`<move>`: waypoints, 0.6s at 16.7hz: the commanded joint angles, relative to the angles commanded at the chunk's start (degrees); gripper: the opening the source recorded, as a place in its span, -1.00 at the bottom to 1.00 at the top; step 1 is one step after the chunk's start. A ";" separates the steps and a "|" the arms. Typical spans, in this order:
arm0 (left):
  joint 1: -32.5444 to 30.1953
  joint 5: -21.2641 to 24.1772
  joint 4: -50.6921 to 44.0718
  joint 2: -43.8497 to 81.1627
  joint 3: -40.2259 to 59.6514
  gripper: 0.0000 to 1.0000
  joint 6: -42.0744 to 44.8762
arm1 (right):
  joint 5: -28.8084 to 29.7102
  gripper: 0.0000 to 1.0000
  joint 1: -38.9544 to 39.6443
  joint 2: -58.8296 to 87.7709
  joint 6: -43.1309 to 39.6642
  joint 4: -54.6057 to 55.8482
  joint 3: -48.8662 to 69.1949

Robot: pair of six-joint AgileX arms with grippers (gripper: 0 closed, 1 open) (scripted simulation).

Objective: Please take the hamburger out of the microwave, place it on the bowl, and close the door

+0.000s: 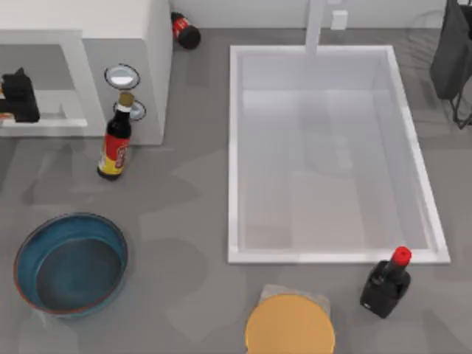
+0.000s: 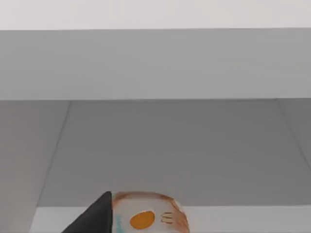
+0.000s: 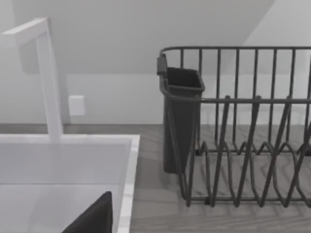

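1. The left tool (image 1: 21, 96), black, reaches into the big white boxy microwave (image 1: 140, 44) at the bench's far left.
2. Whether it is apart or together, I cannot tell.
3. The small whitish hamburger (image 2: 150, 213) with an orange spot sits inside, just beside a black finger (image 2: 97, 216).
4. The wide teal-blue bowl (image 1: 29, 251) with a reddish rim stands at the near left.

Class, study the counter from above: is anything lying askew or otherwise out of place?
Yes. A dark red-labelled bottle lies on its side to the right of the microwave, while the sauce bottle and the red-capped bottle stand upright. No spill shows.
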 joint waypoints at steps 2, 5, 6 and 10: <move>0.91 1.01 4.93 10.80 4.46 1.00 0.39 | 0.00 1.00 0.00 0.00 0.00 0.00 0.00; 2.10 2.29 11.42 24.93 10.38 1.00 0.86 | 0.00 1.00 0.00 0.00 0.00 0.00 0.00; 2.43 2.65 13.28 28.97 12.09 1.00 0.99 | 0.00 1.00 0.00 0.00 0.00 0.00 0.00; 3.39 3.66 18.75 40.84 17.15 1.00 1.31 | 0.00 1.00 0.00 0.00 0.00 0.00 0.00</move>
